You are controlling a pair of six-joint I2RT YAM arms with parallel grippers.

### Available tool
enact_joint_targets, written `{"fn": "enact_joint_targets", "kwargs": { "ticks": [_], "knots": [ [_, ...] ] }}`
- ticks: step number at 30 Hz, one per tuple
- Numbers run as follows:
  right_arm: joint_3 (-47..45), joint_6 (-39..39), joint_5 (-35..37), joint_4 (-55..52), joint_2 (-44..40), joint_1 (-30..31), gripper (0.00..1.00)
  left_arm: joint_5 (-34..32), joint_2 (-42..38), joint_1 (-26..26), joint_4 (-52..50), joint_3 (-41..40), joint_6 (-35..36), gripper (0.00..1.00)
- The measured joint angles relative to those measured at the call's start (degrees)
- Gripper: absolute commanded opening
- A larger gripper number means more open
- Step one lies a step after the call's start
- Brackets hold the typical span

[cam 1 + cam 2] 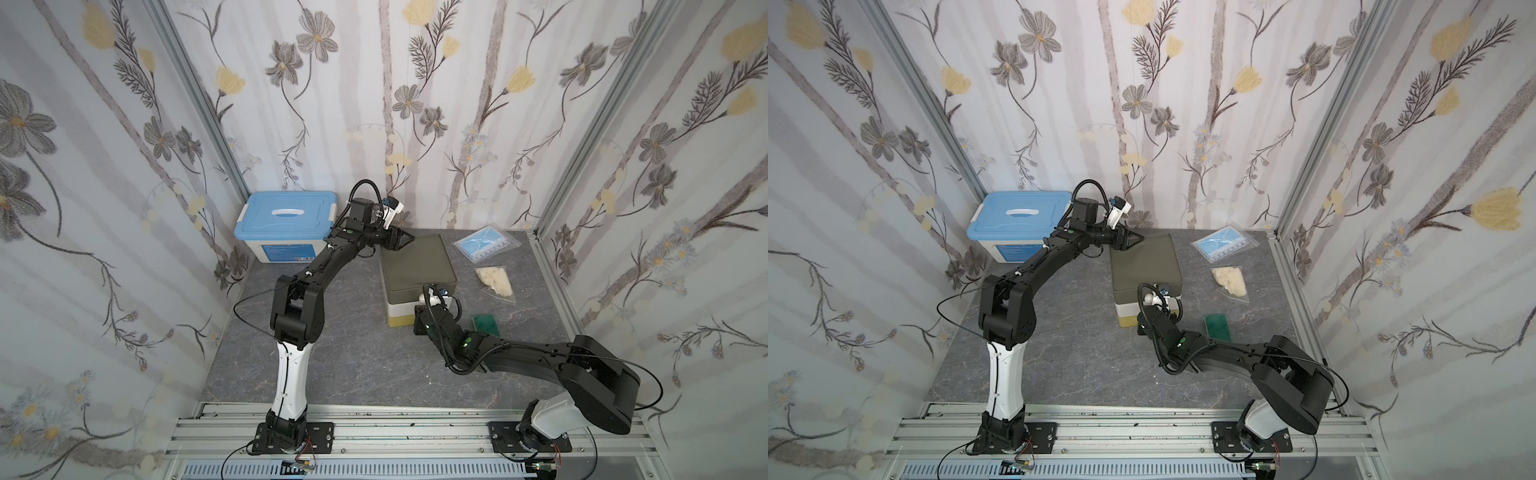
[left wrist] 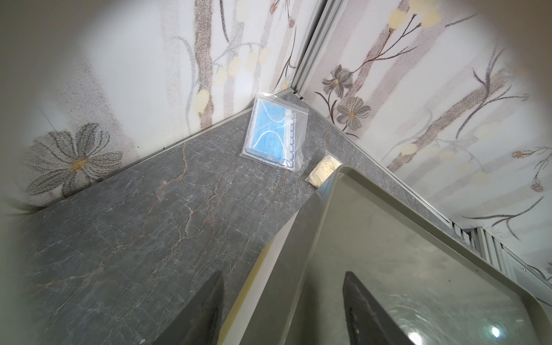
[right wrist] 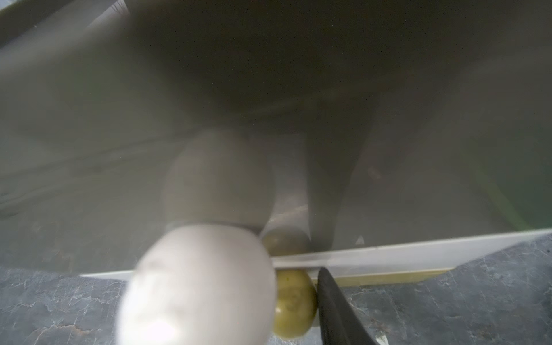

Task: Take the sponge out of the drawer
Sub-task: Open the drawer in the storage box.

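Note:
The green sponge [image 1: 482, 322] [image 1: 1217, 326] lies flat on the grey tabletop, outside the drawer unit and just right of my right wrist. The unit has an olive-grey top [image 1: 417, 262], a white drawer and a yellow bottom drawer [image 1: 400, 321]. My right gripper [image 3: 294, 280] [image 1: 417, 316] is at the unit's front, shut on the yellow drawer knob [image 3: 294, 301]. One black finger [image 3: 334, 298] presses the knob; the white knob [image 3: 197, 283] hides the other. My left gripper [image 2: 283, 272] [image 1: 405, 239] is open astride the top's back left edge.
A blue lidded box [image 1: 284, 226] stands at the back left. A clear bag of blue masks [image 1: 484, 244] and a bag of cream material [image 1: 494, 280] lie right of the unit. Papered walls close three sides; a metal rail [image 1: 395, 432] runs along the front.

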Motion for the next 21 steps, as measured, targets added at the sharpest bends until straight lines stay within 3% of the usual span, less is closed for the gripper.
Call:
{"fn": "enact_joint_targets", "kwargs": {
  "ticks": [2, 13, 21],
  "knots": [
    [0.0, 0.3, 0.1, 0.0, 0.3, 0.0, 0.40, -0.2, 0.0, 0.1, 0.0, 0.0, 0.0, 0.64],
    [-0.7, 0.9, 0.5, 1.7, 1.0, -0.4, 0.12, -1.0, 0.0, 0.3, -0.5, 0.2, 0.3, 0.64],
    [-1.4, 1.0, -1.4, 0.7, -0.9, -0.4, 0.09, -1.1, 0.6, 0.3, -2.3, 1.6, 0.4, 0.64]
  ]
}}
